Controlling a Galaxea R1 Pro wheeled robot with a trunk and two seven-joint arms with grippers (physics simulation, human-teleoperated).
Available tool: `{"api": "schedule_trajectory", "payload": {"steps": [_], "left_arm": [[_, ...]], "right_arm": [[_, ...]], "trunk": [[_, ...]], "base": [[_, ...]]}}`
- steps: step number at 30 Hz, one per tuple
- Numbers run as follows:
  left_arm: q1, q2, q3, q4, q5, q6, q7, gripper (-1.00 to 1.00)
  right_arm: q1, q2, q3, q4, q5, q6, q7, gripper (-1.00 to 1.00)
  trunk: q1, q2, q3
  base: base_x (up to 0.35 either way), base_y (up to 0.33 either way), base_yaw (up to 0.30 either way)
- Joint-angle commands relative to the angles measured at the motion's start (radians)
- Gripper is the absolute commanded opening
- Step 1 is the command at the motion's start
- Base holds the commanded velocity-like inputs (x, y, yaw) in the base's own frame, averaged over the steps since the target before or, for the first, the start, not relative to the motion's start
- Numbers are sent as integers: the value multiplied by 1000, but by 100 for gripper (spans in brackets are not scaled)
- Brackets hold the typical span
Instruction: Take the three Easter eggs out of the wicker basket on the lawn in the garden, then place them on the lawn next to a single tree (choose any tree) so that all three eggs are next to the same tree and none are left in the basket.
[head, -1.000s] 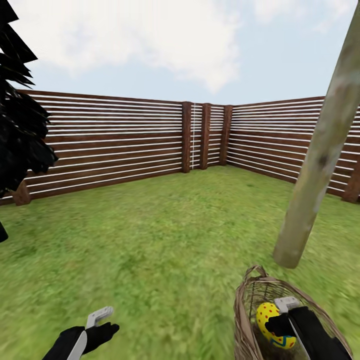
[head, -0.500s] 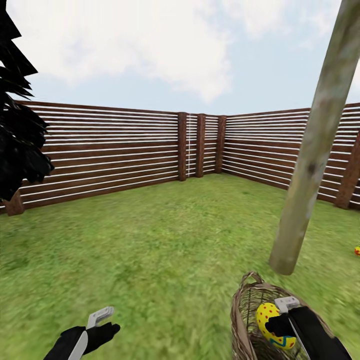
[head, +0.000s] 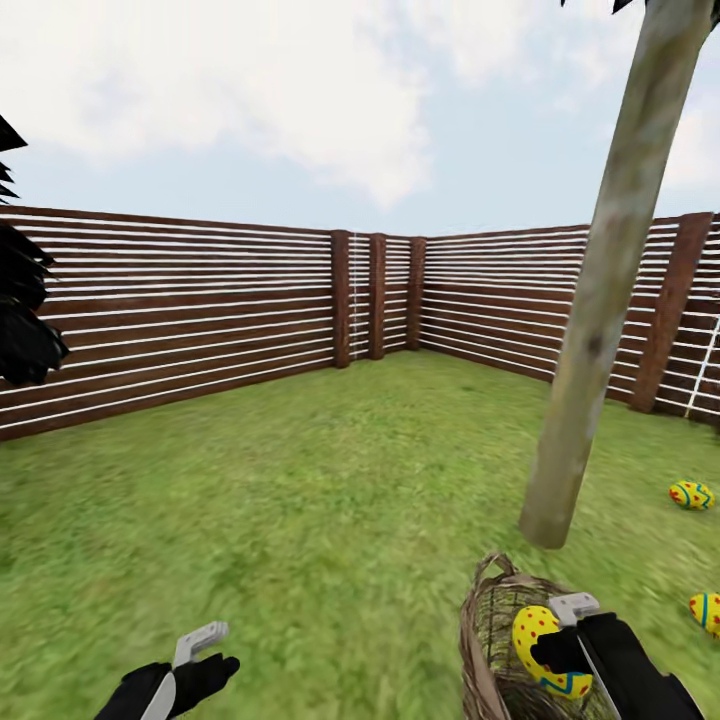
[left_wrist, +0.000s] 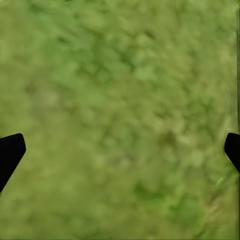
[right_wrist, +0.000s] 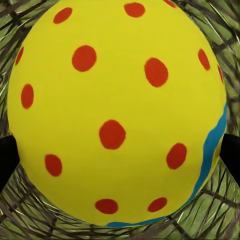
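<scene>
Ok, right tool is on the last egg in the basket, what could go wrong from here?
Lifting the egg could drag the wicker basket along, since the right tool sits deep inside the weave. The egg is round and much wider than the fingertips, so it might slip. The tree trunk stands close, so swinging towards the two eggs on the lawn could clip it.

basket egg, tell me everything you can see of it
The egg is bright yellow with red dots over its broad upper part and a blue zigzag band near its lower end, smooth and glossy-looking. It sits inside the wicker basket, tilted, with weave behind it all round in the right wrist view. The right tool is at it, one dark finger at each side; whether it is gripped I cannot tell.
</scene>
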Motion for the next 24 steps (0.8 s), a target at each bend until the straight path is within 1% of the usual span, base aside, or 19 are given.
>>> {"api": "schedule_trajectory", "payload": {"steps": [1, 4, 6, 20, 24], "left_arm": [[0, 0, 4, -1, 3, 4, -4, 100], [-1, 0, 4, -1, 2, 1, -4, 100], [0, 0, 4, -2, 3, 0, -4, 100], [-1, 0, 5, -1, 4, -2, -4, 100], [-1, -1, 4, -1, 4, -2, -4, 100]], "right_arm": [[-1, 0, -2, -1, 11, 3, 9, -100], [-1, 1, -2, -1, 11, 3, 8, -100], [-1, 1, -3, -1, 10, 3, 7, -100], [-1, 1, -2, -1, 10, 3, 7, -100], [-1, 1, -2, -1, 11, 3, 7, -100]], "trunk": [[-4, 7, 3], [-15, 28, 14], [-23, 42, 21], [-77, 140, 65], [-92, 168, 77]], "base": [[61, 55, -272], [14, 13, -256], [2, 2, -96], [0, 0, -4], [0, 117, 0]]}}
